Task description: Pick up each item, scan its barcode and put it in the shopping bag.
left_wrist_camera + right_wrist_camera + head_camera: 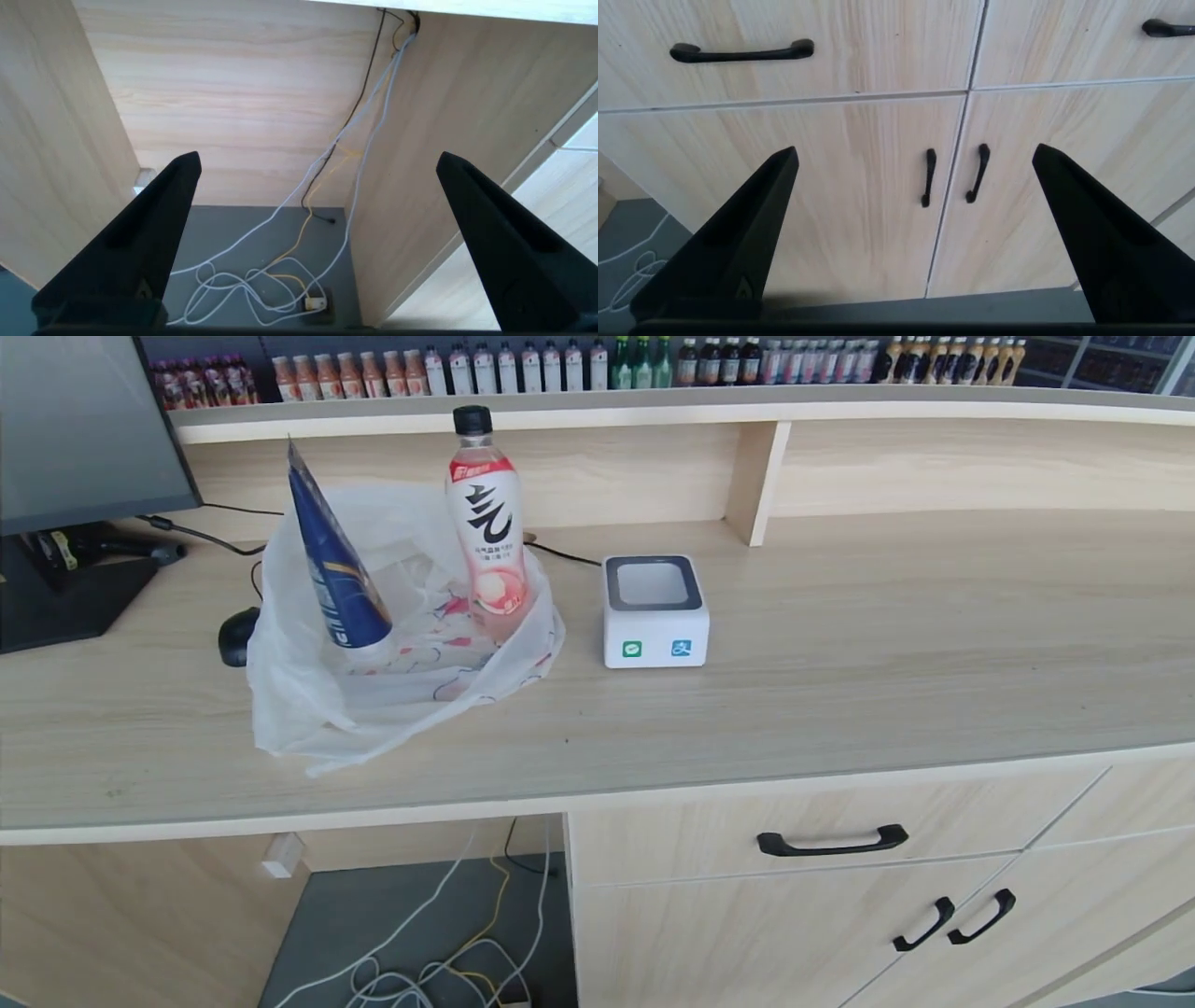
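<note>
Drink bottle (487, 523) upright and blue pouch (336, 569) leaning, both inside the flimsy shopping bag (299, 719), just left of the scanner (652, 611). The bottle looks heavy and slick, so grip mid-body; the pouch looks light and crushable. Left gripper (318, 157) and right gripper (913, 149) are spread wide, empty.

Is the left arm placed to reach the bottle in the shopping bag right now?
Probably not yet: the left end effector sits low, facing the cables under the counter, whose top lies between it and the bottle.
</note>
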You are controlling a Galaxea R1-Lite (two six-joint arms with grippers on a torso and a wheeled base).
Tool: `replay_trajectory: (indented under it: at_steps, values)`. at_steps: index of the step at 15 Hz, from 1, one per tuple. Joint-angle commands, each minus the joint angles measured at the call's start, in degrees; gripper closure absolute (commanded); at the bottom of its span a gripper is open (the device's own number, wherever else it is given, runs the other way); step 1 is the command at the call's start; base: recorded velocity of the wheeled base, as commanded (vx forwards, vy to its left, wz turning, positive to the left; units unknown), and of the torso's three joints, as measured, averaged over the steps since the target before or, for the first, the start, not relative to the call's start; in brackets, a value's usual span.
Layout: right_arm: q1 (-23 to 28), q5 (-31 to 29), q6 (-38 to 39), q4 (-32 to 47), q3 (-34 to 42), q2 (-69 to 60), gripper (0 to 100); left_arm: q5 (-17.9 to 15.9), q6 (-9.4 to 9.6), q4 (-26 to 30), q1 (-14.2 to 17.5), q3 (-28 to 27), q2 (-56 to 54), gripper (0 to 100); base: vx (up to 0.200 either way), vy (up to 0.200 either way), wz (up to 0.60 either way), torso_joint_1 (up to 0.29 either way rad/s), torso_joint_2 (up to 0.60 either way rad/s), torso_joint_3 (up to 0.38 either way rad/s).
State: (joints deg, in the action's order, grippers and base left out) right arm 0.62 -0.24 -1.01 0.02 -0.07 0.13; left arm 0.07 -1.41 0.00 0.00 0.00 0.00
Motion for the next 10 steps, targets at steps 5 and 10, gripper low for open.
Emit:
replay_trajectory:
  at_steps: [5, 10]
  values:
    - [0.0, 0.0, 0.7, 0.0, 0.0, 0.1, 0, 0.0, 0.18, 0.0, 0.0, 0.0, 0.1, 0, 0.0, -0.04, 0.0, -0.001, 0.0, 0.0]
    - [0.0, 0.0, 0.7, 0.0, 0.0, 0.1, 0, 0.0, 0.18, 0.0, 0.0, 0.0, 0.1, 0, 0.0, 0.0, 0.0, 0.0, 0.0, 0.0]
